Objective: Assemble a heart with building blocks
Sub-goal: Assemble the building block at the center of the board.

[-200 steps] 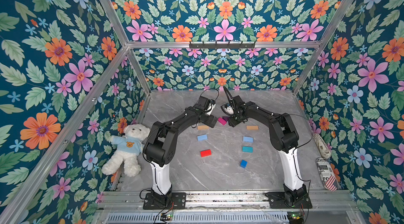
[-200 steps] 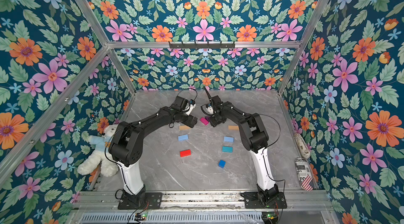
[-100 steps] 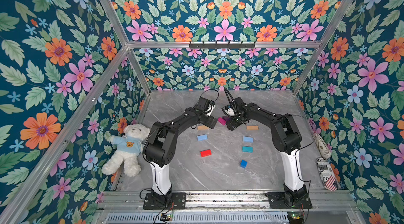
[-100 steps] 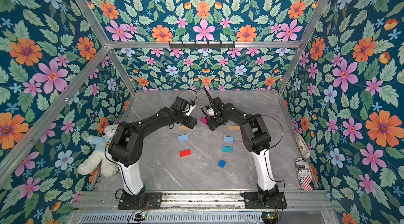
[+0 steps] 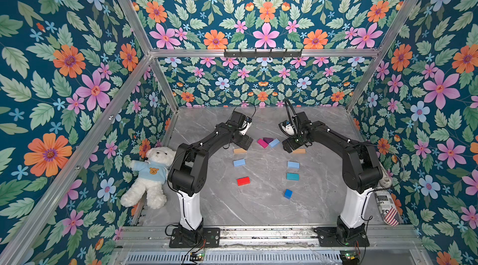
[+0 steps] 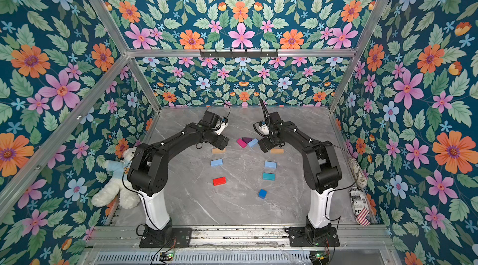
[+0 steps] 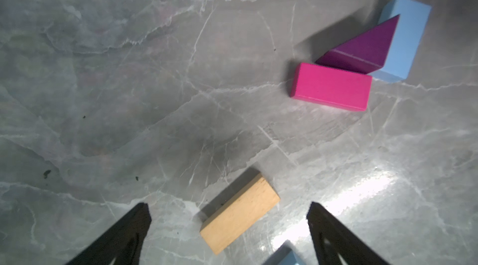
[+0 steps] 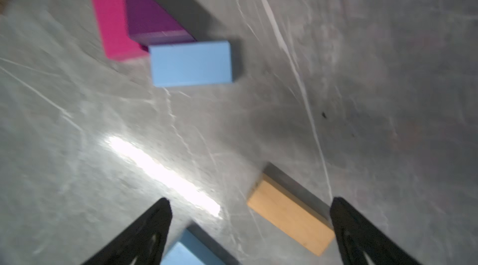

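Note:
The building blocks lie on the grey table in a loose, gapped heart outline. At the far end a magenta brick (image 5: 262, 143), a purple wedge (image 5: 268, 140) and a light blue brick (image 5: 274, 143) touch one another. My left gripper (image 5: 245, 143) hangs open just left of them, above a tan brick (image 7: 240, 214) that lies between its fingers in the left wrist view. My right gripper (image 5: 288, 147) is open and empty to their right, beside a second tan brick (image 8: 289, 219). Nearer lie light blue bricks (image 5: 239, 162) (image 5: 293, 164), a teal one (image 5: 292, 176), a red one (image 5: 243, 181) and a dark blue cube (image 5: 288, 193).
A white teddy bear (image 5: 152, 173) leans at the table's left edge. A printed can (image 5: 385, 204) lies along the right edge. Floral walls close in three sides, and both arm bases stand on the front rail.
My right gripper opened, left the light blue brick against the purple wedge, and drew back to the right. The left arm has hardly moved.

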Robot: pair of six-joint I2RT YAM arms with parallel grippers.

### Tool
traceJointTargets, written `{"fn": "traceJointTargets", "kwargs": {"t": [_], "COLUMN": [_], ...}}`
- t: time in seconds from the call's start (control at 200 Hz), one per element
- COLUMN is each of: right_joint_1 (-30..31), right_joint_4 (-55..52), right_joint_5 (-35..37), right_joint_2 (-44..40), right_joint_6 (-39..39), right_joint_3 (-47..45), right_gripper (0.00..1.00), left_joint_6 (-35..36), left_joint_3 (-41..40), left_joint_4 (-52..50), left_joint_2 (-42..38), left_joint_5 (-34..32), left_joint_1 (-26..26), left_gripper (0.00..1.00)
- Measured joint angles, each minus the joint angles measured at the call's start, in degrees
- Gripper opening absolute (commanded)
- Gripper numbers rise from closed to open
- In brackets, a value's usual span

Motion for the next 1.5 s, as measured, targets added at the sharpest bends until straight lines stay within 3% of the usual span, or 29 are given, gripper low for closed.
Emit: {"fn": "traceJointTargets", "kwargs": {"t": [0.125,0.255,0.535,0.865,1.015,1.27,1.395,1.5], "right_joint_1": [0.1,-0.1,-0.5,-2.1,-3.6,-4.7,-4.7,-4.7], "right_joint_4": [1.7,3.9,6.4,6.5,6.7,7.2,8.8,9.0], "right_joint_5": [1.0,4.1,6.6,5.5,3.3,0.2,-1.3,-2.0], "right_joint_2": [-1.4,-2.0,-0.1,1.4,2.6,4.6,4.9,4.9], "right_joint_6": [-4.3,-8.1,-12.0,-13.2,-13.5,-13.7,-13.7,-13.7], "right_joint_3": [-4.4,-7.3,-6.7,-6.8,-5.7,-5.2,-6.3,-6.6], "right_gripper": [0.88,0.85,0.84,0.83,0.78,0.72,0.62,0.58], "left_joint_6": [0.0,2.9,10.5,13.0,13.3,13.5,13.5,13.5], "left_joint_3": [-1.8,-4.3,-2.3,-0.9,0.6,1.9,0.9,0.4], "left_joint_4": [-0.6,-1.0,-3.8,-6.5,-6.9,-6.3,-5.2,-4.5], "left_joint_2": [-0.4,-1.6,1.7,4.9,6.8,9.1,9.4,9.4], "left_joint_5": [0.6,-0.7,-2.6,-1.3,-1.1,2.6,4.5,5.0], "left_joint_1": [0.0,-0.1,1.9,2.2,2.3,2.7,2.7,2.6], "left_gripper": [0.95,0.85,0.86,0.89,0.88,0.71,0.56,0.51]}}
